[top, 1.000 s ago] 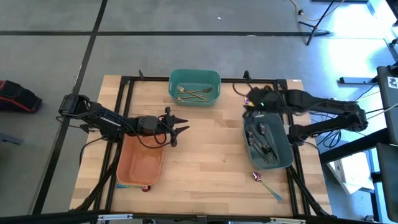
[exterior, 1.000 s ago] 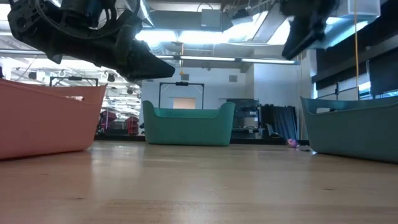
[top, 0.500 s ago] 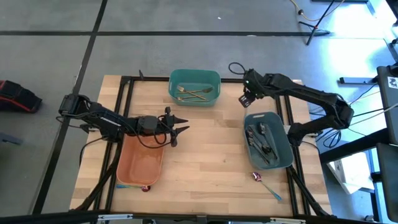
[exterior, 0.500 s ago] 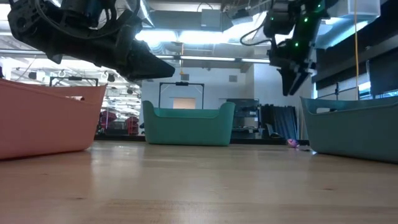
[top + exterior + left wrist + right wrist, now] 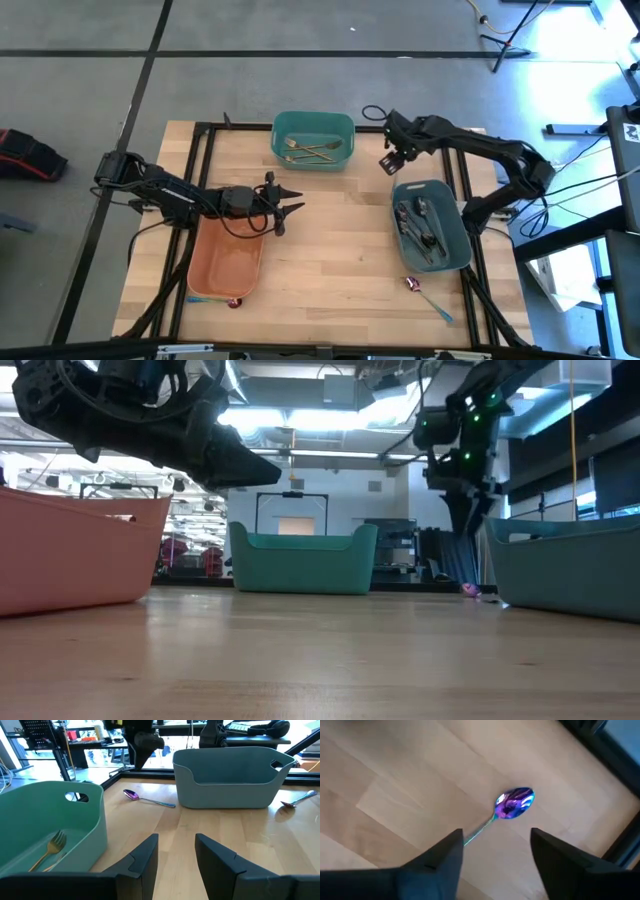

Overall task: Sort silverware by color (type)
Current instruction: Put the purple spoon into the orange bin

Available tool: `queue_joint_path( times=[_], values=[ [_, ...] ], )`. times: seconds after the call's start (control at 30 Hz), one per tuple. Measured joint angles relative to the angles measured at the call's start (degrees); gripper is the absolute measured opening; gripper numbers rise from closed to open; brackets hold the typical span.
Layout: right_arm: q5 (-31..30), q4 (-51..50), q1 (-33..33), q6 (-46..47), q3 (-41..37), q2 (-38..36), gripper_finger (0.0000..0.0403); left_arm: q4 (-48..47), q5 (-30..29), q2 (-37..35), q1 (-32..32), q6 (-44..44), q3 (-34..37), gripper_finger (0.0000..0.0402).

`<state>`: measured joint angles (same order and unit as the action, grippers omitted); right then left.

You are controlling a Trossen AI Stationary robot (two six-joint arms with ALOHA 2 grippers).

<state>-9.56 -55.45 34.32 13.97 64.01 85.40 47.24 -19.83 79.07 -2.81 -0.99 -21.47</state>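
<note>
An iridescent purple-blue spoon [image 5: 514,802] lies flat on the wood just off the far left corner of the grey-blue bin [image 5: 455,250]; it also shows in the left wrist view as the spoon [image 5: 133,795]. My right gripper [image 5: 496,834] hovers open right above it [image 5: 391,162], touching nothing. A second iridescent spoon [image 5: 416,286] lies near the table's near edge. Gold forks [image 5: 310,150] lie in the teal bin [image 5: 345,125]; dark pieces [image 5: 424,226] lie in the grey-blue bin. My left gripper [image 5: 290,205] waits open over mid-table [image 5: 176,837].
The orange bin [image 5: 205,270] sits under my left arm, with a small purple piece [image 5: 234,301] at its near end. Bare wood stretches between the three bins. A black frame [image 5: 205,150] rims the table.
My right gripper has swung from over the grey-blue bin's far end toward the table's left and far side and come down over the iridescent spoon beside that bin. My left arm has kept still.
</note>
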Motion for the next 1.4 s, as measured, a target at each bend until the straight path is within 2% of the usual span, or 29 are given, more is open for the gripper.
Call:
queue_joint_path(
  times=[0.13, 0.27, 0.5, 1.13, 1.4],
  values=[
    [0.2, 0.0, 0.7, -0.8, 0.0, 2.4, 0.0266, 0.0, 0.0, 0.0, 0.0, 0.0, 0.0, 0.0126],
    [0.5, -0.1, 1.1, -0.8, 0.0, 5.0, 0.0284, 0.0, 0.0, 0.0, 0.0, 0.0, 0.0, 0.0126],
    [5.2, 0.2, 2.2, 0.7, 0.0, 8.9, 0.0286, 0.0, 0.0, 0.0, 0.0, 0.0, 0.0, 0.0126],
    [9.1, 2.0, 5.2, 1.9, 0.1, 11.4, 0.0285, 0.5, 0.0, 0.0, 0.0, -0.1, 0.0, 0.0126],
    [8.9, 1.9, 5.1, 3.6, 0.1, 15.2, 0.0250, 0.5, 0.0, 0.0, 0.0, -0.1, 0.0, 0.0126]
  ],
)
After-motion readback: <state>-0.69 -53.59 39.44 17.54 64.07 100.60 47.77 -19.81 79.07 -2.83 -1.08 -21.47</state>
